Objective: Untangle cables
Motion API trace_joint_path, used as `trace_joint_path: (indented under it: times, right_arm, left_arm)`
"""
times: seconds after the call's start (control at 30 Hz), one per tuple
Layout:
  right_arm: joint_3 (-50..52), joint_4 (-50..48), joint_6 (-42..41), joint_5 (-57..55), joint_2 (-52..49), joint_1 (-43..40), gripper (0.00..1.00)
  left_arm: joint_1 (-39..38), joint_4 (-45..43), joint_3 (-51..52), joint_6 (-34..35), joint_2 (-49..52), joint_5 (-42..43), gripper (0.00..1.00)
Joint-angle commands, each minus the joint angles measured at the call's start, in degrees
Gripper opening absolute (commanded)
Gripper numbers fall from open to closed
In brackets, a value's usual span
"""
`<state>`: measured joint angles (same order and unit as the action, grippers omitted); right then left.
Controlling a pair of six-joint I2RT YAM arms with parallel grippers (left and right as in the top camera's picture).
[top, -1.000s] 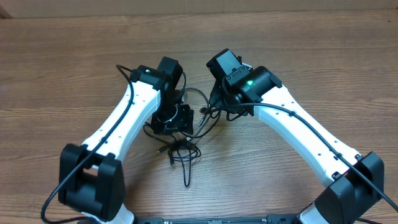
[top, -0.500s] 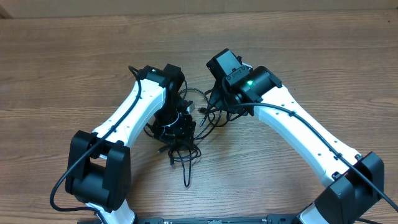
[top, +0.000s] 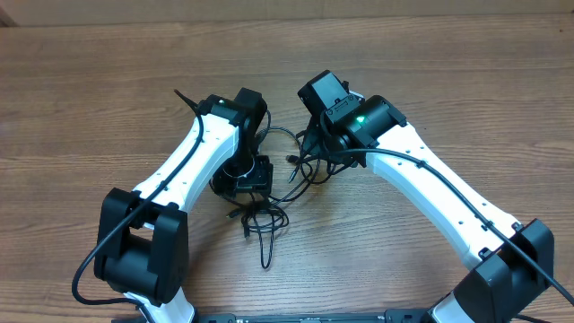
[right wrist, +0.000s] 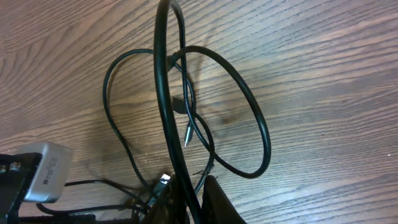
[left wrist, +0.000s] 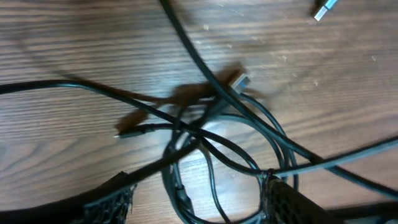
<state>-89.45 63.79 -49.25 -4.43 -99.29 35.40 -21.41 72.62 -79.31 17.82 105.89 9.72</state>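
Wood-grain table [top: 448, 72] carries the whole workspace. Nearest the arm bases, a long narrow loop of the cables [top: 265, 235] trails toward 6 o'clock from the knot. Just beyond it, the left gripper [left wrist: 196, 186] hangs low over the knot. Its jaws are spread, and several crossed strands lie between the fingers with none pinched. Farther out, at 2 o'clock from the knot, the right gripper [right wrist: 189, 200] points down. Its jaws appear pressed together on one strand that rises toward the wrist camera, though the contact point is partly hidden. Loose loops lie on the table beyond it, with a small plug [right wrist: 186, 138] inside them.

Hazards: if the left jaws close here, they would likely catch several strands at once. A pull by either arm could then tighten the knot instead of freeing it. The raised strand may also slip out.
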Motion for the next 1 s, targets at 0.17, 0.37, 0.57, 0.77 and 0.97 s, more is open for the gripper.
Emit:
trace_joint_path:
  times: [0.17, 0.37, 0.57, 0.77, 0.97]
  right_arm:
    - [0.3, -0.4, 0.0, 0.0, 0.1, 0.1, 0.1]
    - [0.3, -0.2, 0.0, 0.0, 0.1, 0.1, 0.1]
    - [0.3, -0.3, 0.0, 0.0, 0.1, 0.1, 0.1]
    - [0.3, -0.2, 0.0, 0.0, 0.1, 0.1, 0.1]
    - [0.3, 0.1, 2.6, -0.6, 0.1, 0.1, 0.1]
  left_arm:
    - [-0.4, -3.4, 2.2, 4.5, 0.9, -4.0, 0.71]
    - [-0.3, -9.6, 3.9, 13.7, 1.0, -11.8, 0.61]
    - [-0.3, -12.0, 3.7, 13.9, 0.9, -11.6, 0.18]
    - [1.0, -7.8, -1.5, 13.9, 0.9, -11.6, 0.04]
    - [4.6, 3.0, -17.3, 13.9, 0.5, -12.7, 0.04]
